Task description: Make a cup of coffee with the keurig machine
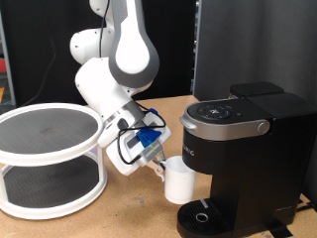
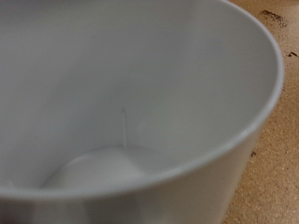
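A pale wooden worktop (image 1: 119, 220) runs under a dark backdrop in the exterior view, with the white and grey arm reaching down from the top toward the middle. The end effector (image 1: 158, 165) sits low over the worktop, and the cup (image 1: 179, 181) hangs at its tip, toward the exterior view's right, raised clear of the board; the fingers appear to be clamped on the cup's near wall, though the contact is small and partly hidden. Just beyond the cup, further to the exterior view's right, stands the keurig machine (image 1: 243, 149), its silver-grey lid handle above the cup and its round drip tray (image 1: 203, 215) below and slightly right of it. Well apart on the other side stands a white two-tier round rack (image 1: 50, 159). In the wrist view the cup (image 2: 140, 84) fills nearly everything, its white interior and rim close up, with a strip of speckled worktop (image 2: 271, 168) beside it; the fingers do not show.
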### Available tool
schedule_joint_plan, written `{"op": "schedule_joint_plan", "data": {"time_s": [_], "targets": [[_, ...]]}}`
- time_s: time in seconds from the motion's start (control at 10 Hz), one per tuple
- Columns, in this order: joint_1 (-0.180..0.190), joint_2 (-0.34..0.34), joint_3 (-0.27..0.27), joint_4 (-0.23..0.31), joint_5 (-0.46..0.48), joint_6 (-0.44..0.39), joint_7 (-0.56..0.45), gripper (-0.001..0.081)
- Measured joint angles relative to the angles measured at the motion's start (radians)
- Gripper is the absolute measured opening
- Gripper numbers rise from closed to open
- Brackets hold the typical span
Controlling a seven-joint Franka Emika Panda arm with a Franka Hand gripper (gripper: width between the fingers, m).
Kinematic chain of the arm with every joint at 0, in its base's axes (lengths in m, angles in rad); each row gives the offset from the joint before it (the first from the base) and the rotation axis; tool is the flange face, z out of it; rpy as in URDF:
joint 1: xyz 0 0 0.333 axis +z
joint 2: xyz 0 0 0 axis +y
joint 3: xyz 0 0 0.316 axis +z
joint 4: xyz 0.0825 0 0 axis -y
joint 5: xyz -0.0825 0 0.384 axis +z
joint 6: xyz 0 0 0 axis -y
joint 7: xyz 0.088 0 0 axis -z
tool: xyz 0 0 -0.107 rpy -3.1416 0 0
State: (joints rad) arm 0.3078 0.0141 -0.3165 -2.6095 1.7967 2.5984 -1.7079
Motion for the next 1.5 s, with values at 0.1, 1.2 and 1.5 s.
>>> {"op": "schedule_joint_plan", "data": {"time_s": [0.1, 1.2, 1.5], "targets": [[0.002, 0.01, 0.009, 0.013, 0.004, 0.0, 0.006, 0.0074], [0.032, 0.105, 0.113, 0.052, 0.237, 0.056, -0.125, 0.0074], [0.032, 0.142, 0.115, 0.077, 0.286, 0.056, -0.169, 0.0074]]}}
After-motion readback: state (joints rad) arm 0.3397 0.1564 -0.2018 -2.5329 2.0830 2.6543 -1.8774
